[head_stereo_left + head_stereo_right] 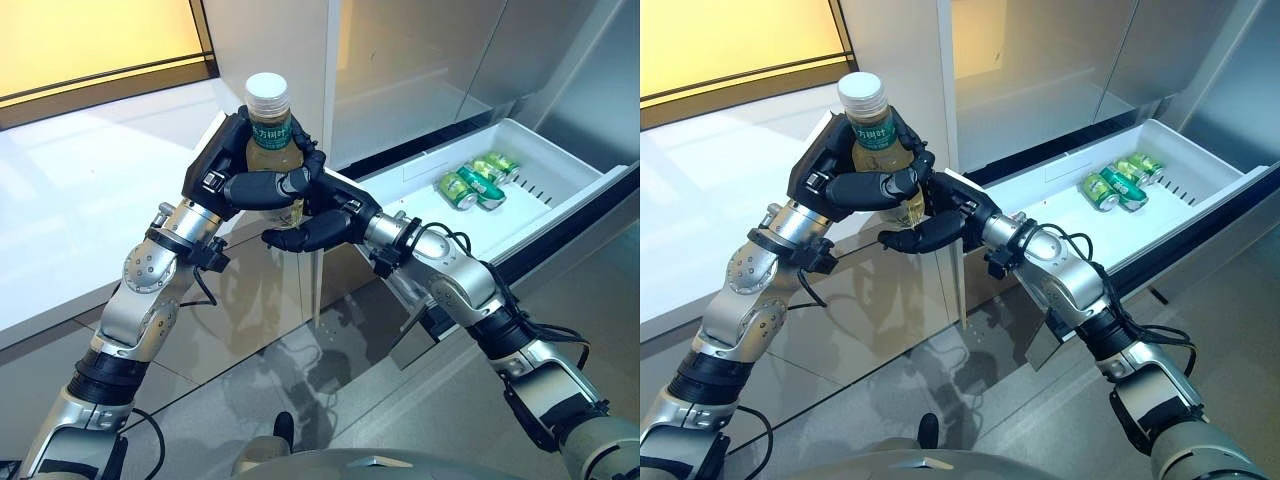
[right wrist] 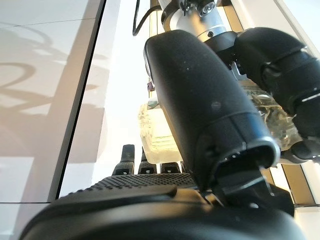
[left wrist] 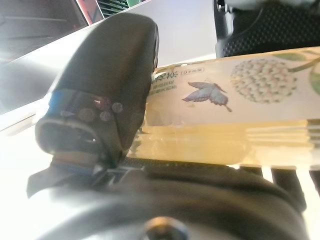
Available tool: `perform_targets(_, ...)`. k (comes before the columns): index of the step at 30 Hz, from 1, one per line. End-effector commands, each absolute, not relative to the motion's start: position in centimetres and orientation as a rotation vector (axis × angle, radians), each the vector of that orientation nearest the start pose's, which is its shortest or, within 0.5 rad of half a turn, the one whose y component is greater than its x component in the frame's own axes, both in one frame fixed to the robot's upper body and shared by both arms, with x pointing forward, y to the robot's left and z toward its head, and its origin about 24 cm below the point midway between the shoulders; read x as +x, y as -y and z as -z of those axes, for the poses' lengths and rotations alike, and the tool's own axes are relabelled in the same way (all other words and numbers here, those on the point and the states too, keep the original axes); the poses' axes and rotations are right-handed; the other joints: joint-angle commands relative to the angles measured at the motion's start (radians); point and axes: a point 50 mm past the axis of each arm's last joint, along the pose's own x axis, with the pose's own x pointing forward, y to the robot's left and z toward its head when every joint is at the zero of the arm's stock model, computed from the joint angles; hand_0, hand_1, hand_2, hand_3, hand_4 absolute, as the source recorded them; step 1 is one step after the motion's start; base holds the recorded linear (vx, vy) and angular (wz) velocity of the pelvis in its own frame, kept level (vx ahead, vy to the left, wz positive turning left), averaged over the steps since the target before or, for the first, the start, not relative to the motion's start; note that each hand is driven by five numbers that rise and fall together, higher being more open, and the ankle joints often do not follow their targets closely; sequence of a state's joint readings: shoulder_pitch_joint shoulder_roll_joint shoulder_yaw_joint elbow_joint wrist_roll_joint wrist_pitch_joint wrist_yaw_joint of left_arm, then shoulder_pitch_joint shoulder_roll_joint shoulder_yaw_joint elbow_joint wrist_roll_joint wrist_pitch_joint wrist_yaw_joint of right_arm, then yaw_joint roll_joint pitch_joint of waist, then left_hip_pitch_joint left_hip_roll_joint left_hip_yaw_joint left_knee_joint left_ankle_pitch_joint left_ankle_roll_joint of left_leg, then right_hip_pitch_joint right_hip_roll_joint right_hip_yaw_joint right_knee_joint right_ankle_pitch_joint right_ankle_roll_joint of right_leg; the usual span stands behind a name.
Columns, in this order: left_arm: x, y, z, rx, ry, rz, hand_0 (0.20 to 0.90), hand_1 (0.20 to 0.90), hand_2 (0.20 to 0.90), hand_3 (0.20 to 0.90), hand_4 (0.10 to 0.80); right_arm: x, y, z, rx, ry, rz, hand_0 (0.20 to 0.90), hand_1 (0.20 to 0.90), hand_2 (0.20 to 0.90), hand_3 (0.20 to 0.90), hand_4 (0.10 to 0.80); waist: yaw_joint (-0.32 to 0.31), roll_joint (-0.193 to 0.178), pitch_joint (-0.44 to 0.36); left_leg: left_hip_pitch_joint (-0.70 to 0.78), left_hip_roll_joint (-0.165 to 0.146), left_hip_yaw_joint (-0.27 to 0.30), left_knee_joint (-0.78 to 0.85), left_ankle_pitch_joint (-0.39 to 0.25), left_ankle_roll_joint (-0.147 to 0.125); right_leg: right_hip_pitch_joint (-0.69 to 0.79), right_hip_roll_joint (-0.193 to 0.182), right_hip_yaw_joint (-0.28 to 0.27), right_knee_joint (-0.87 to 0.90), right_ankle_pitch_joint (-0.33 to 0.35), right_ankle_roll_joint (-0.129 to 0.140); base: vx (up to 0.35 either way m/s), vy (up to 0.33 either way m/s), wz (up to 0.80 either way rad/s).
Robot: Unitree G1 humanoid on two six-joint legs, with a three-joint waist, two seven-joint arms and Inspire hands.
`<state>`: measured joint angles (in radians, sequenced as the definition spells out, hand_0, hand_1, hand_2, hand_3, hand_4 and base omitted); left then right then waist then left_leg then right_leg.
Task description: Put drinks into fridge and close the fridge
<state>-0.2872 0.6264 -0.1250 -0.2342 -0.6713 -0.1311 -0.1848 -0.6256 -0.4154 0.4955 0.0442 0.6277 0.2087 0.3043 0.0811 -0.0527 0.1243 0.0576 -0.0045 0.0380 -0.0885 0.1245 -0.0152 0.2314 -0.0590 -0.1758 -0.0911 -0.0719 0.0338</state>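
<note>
My left hand (image 1: 232, 172) is shut on a drink bottle (image 1: 270, 138) with a white cap, a green label and pale yellow liquid, held upright in front of the fridge. The left wrist view shows the bottle (image 3: 225, 120) lying across the palm behind the thumb (image 3: 105, 100). My right hand (image 1: 322, 228) is open and reaches in from the right at the bottle's base, fingers behind the bottle and the thumb (image 2: 205, 105) stretched out beneath it. The right wrist view shows the bottle's base (image 2: 156, 135) and my left hand's fingers (image 2: 280, 65). Green cans (image 1: 478, 182) lie in the open white fridge drawer (image 1: 425, 208).
The drawer stands pulled out at the right, its dark front edge (image 1: 560, 235) below my right forearm. A tall grey fridge door edge (image 1: 325, 100) rises right behind the bottle. A white counter (image 1: 80, 190) spreads at the left.
</note>
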Motion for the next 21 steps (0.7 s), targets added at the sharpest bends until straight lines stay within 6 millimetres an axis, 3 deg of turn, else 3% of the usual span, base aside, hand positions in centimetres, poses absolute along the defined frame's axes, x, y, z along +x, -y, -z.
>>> perform_targets(1, 26.3, -14.6, -26.5, -0.123, 0.887, 0.662, 0.3, 0.3, 0.3, 0.2, 0.1, 30.9, 3.0, -21.3, 0.037, 0.351, -1.01, 0.9, 0.9, 0.9, 0.9, 0.8, 0.012, 0.012, -0.13, 0.076, -0.029, -0.048, 0.001, -0.178, 0.01, -0.084, 0.002, -0.035, 0.004, 0.062, 0.037, 0.0, 0.0, 0.0)
perform_targets(7, 26.4, -14.4, -26.1, -0.138, 0.866, 0.686, 0.3, 0.3, 0.3, 0.2, 0.1, 31.0, 2.6, -21.8, 0.037, 0.372, -1.006, 0.9, 0.9, 0.9, 0.9, 0.8, 0.018, 0.012, -0.129, 0.077, -0.029, -0.051, 0.001, -0.178, 0.011, -0.082, 0.0, -0.039, 0.004, 0.063, 0.037, 0.0, 0.0, 0.0)
perform_targets(8, 26.4, -14.4, -26.1, -0.139, 0.861, 0.69, 0.3, 0.3, 0.3, 0.2, 0.1, 31.0, 2.5, -21.9, 0.037, 0.374, -1.003, 0.768, 0.768, 0.768, 0.746, 0.646, 0.019, 0.012, -0.129, 0.077, -0.03, -0.052, 0.001, -0.178, 0.012, -0.081, 0.0, -0.039, 0.004, 0.063, 0.036, 0.0, 0.0, 0.0)
perform_targets(9, 26.4, -14.4, -26.1, -0.143, 0.857, 0.692, 0.3, 0.3, 0.3, 0.2, 0.1, 31.0, 2.5, -22.0, 0.038, 0.376, -1.002, 0.552, 0.552, 0.552, 0.494, 0.394, 0.019, 0.012, -0.13, 0.077, -0.03, -0.052, 0.001, -0.178, 0.012, -0.082, 0.0, -0.039, 0.004, 0.064, 0.036, 0.0, 0.0, 0.0)
perform_targets(10, 26.4, -14.4, -26.1, -0.147, 0.853, 0.694, 0.3, 0.3, 0.3, 0.2, 0.1, 31.0, 2.5, -22.0, 0.041, 0.375, -1.003, 0.401, 0.401, 0.401, 0.318, 0.218, 0.019, 0.012, -0.13, 0.077, -0.03, -0.052, 0.001, -0.178, 0.013, -0.082, 0.0, -0.039, 0.004, 0.064, 0.036, 0.0, 0.0, 0.0)
perform_targets(11, 26.4, -14.3, -26.0, -0.15, 0.85, 0.696, 0.3, 0.3, 0.3, 0.2, 0.1, 31.0, 2.4, -22.1, 0.04, 0.377, -1.002, 0.3, 0.3, 0.3, 0.2, 0.1, 0.02, 0.012, -0.13, 0.076, -0.03, -0.052, 0.001, -0.178, 0.013, -0.082, -0.001, -0.04, 0.004, 0.063, 0.036, 0.0, 0.0, 0.0)
perform_targets(21, 26.6, -14.3, -25.5, -0.164, 0.818, 0.714, 0.3, 0.3, 0.3, 0.2, 0.1, 31.1, 2.5, -22.4, 0.042, 0.393, -0.995, 0.3, 0.3, 0.3, 0.2, 0.1, 0.022, 0.013, -0.13, 0.076, -0.031, -0.053, 0.001, -0.177, 0.015, -0.082, -0.001, -0.04, 0.004, 0.064, 0.036, 0.0, 0.0, 0.0)
